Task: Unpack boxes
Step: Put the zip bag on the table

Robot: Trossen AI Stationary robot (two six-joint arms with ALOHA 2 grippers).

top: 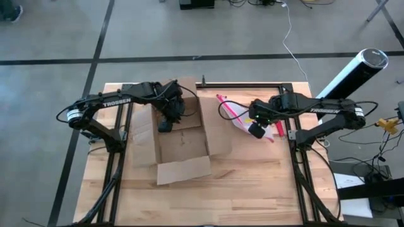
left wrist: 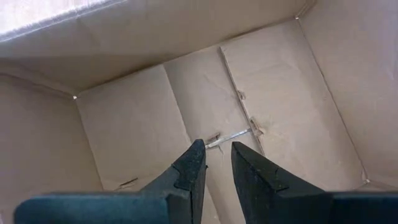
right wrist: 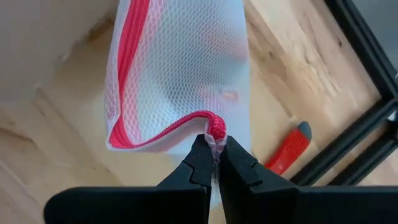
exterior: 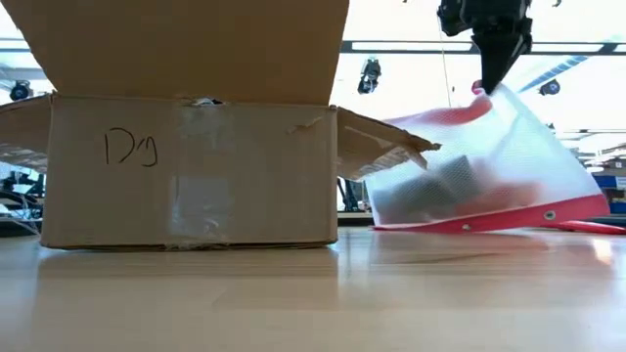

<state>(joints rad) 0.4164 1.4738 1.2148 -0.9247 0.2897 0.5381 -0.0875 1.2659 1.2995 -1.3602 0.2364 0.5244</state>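
The open corrugated cardboard box is plain brown, with dark handwriting on its front wall. The translucent white mesh pouch has a pink-red zip edge. A small red and grey tool lies on the pale wooden table.

Grey floor crossed by dark lines, cables trailing across it.

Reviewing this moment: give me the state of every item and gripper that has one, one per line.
Box: flaps open, inside bare as far as the left wrist view shows.
Pouch: zipped, one corner lifted, other edge on the table.
Left gripper: inside the box, slightly open, empty.
Right gripper: shut on the pouch's corner.
Red tool: lying on the table.
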